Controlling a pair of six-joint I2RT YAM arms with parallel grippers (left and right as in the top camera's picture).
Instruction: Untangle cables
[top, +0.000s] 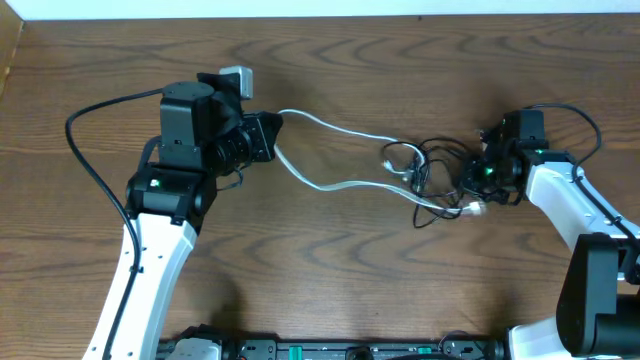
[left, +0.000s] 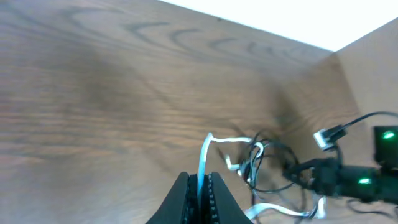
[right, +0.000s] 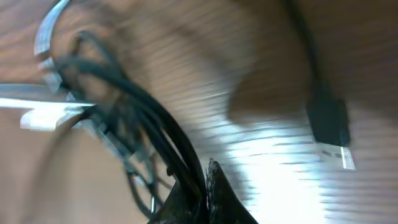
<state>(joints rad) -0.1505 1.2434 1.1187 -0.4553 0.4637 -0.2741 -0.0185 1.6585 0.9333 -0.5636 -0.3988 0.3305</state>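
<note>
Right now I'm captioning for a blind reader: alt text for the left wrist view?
Left jaws clamp the white cable at bottom centre; it arches over into a tangle with the black cable beside the right arm.

Overhead, the light is even and fairly bright, falling from above. The surface (top: 330, 270) shows crisp grain, with only faint, soft shadows beside the arms. The white strip along the top edge is blown out.

The left wrist view is softer. Grain smears toward its left edge, the left hand (left: 199, 179) is a dark unfocused wedge, and the white cable (left: 204, 155) glows pale.

The right wrist view is heavily blurred. The black cable (right: 149, 130) streaks, glare whitens the surface at lower right, and the right hand (right: 200, 180) is a dim silhouette. A plug (right: 329, 124) is fairly readable.
</note>
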